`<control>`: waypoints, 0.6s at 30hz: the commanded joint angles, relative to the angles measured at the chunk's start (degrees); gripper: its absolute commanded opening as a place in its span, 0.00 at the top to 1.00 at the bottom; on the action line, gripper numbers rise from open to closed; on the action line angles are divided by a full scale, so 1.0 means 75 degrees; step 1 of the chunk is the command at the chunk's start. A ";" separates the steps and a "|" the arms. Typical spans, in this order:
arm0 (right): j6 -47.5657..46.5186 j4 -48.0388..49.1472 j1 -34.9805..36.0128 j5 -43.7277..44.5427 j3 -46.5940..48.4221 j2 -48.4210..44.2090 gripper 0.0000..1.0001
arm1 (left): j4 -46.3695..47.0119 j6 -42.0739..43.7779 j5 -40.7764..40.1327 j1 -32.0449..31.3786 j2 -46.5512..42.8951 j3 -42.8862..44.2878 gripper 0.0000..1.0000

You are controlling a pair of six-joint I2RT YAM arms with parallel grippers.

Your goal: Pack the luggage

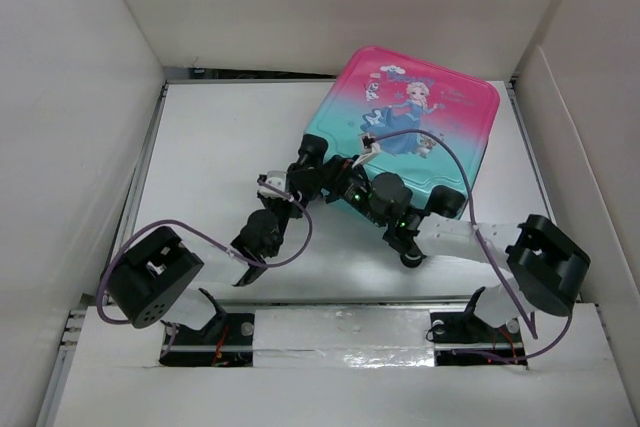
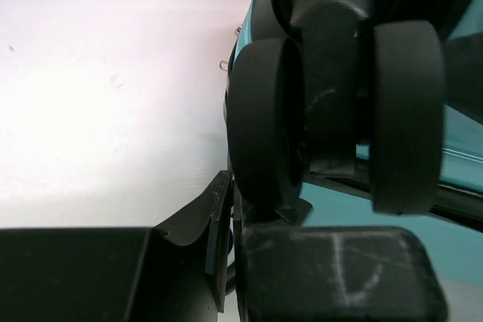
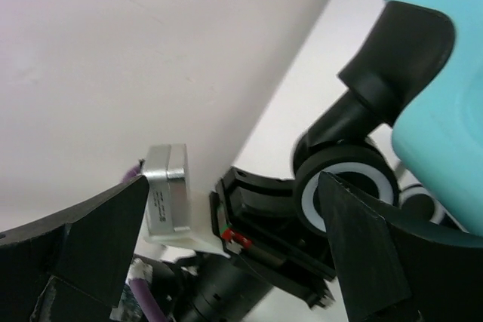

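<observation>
Reaching for one near-left corner, we have both arms at the wheels of the luggage [image 1: 415, 117], which lies zipped shut and flat, print up, on the far half of the table [image 1: 220, 147], a little right of centre. Our left fingers [image 2: 339, 277] are pressed together on nothing, their tips just under a twin black caster [image 2: 260, 126], probably to steady it. Our right fingers [image 3: 362, 254] stand spread wide, one tip in front of a white-hubbed wheel [image 3: 343, 190]. The shell looks glossy, hard and round-cornered; the wheels look like matte rubber.
</observation>
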 commanded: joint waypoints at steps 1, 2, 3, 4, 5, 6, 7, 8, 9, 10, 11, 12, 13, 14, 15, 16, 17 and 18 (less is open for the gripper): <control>0.1460 0.0510 -0.0397 -0.0022 -0.0011 0.0862 0.00 | 0.3728 0.0326 -0.0727 0.0169 -0.0319 -0.0217 1.00; 0.1519 0.0499 -0.0397 -0.0046 -0.0046 0.0898 0.00 | 0.3739 0.0291 -0.0704 0.0169 -0.0331 -0.0240 1.00; 0.1613 0.0603 -0.0397 0.0313 -0.0174 0.0783 0.00 | 0.3751 0.0268 -0.0657 0.0250 -0.0378 -0.0287 1.00; 0.1625 0.0535 -0.0305 0.0572 -0.0337 0.0781 0.00 | 0.3751 0.0268 -0.0634 0.0251 -0.0378 -0.0299 1.00; 0.1602 0.0429 -0.0222 0.0807 -0.0571 0.0573 0.00 | 0.3705 0.0244 -0.0634 0.0251 -0.0413 -0.0299 1.00; 0.1521 0.0336 -0.0071 0.1018 -0.0654 0.0466 0.00 | 0.3693 0.0209 -0.0622 0.0321 -0.0425 -0.0299 1.00; 0.1508 0.0230 -0.0069 0.1333 -0.0737 0.0384 0.00 | 0.3692 0.0186 -0.0575 0.0321 -0.0413 -0.0287 1.00; 0.1508 0.0136 -0.0069 0.1360 -0.0807 0.0337 0.00 | 0.3692 0.0186 -0.0552 0.0391 -0.0390 -0.0276 1.00; 0.1531 0.0124 0.0000 0.1325 -0.0866 0.0359 0.00 | 0.3692 0.0174 -0.0552 0.0392 -0.0367 -0.0264 1.00; 0.1543 0.0124 0.0001 0.1313 -0.0889 0.0394 0.00 | 0.3716 0.0151 -0.0505 0.0392 -0.0320 -0.0252 1.00; 0.1555 0.0124 0.0071 0.1336 -0.0901 0.0429 0.00 | 0.3716 0.0116 -0.0481 0.0392 -0.0308 -0.0252 1.00; 0.1451 0.0182 0.0071 0.1371 -0.0971 0.0453 0.00 | 0.3716 0.0092 -0.0470 0.0473 -0.0285 -0.0240 1.00; 0.1275 0.0147 0.0222 0.1569 -0.0995 0.0407 0.00 | 0.3716 0.0045 -0.0493 0.0474 -0.0261 -0.0275 1.00; 0.1146 -0.0015 0.0305 0.1791 -0.1007 0.0302 0.01 | 0.3809 0.0045 -0.0516 0.0474 -0.0273 -0.0310 1.00; 0.0646 -0.0075 0.0387 0.1979 -0.1042 -0.0024 0.01 | 0.3868 0.0010 -0.0563 0.0474 -0.0296 -0.0357 1.00; 0.0386 -0.0389 0.0481 0.2259 -0.1100 -0.0236 0.02 | 0.3868 -0.0164 -0.0644 0.0555 -0.0435 -0.0462 1.00; 0.0313 -0.0740 0.0481 0.2506 -0.1124 -0.0459 0.03 | 0.3845 -0.0236 -0.0634 0.0556 -0.0518 -0.0509 1.00; 0.0243 -0.1022 0.0551 0.2682 -0.1205 -0.0728 0.05 | 0.3810 -0.0318 -0.0599 0.0556 -0.0646 -0.0568 1.00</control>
